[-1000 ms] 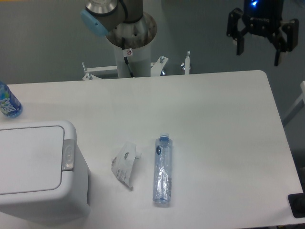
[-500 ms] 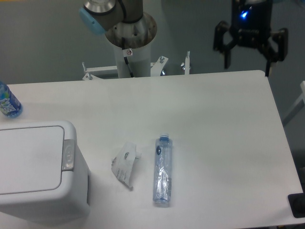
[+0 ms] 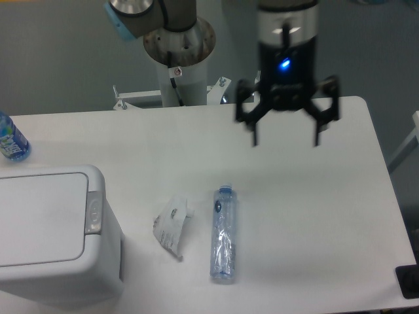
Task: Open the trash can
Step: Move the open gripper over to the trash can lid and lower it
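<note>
Trash can [image 3: 52,232]: placed at the table's near-left corner, lid down.
Handling: judged rigid, smooth plastic; best pressed at the grey button strip [image 3: 94,212] beside the lid.
Gripper [image 3: 286,139]: spread wide, nothing held, hung well right of the can.

Spread claw [image 3: 286,139] above table [image 3: 314,196], trash can [image 3: 52,235] lid closed

Large boxy light-grey trash can [image 3: 55,235] standing upright at front-left corner of tabletop [image 3: 301,196], flat lid closed, grey push-button strip on right rim.
</note>
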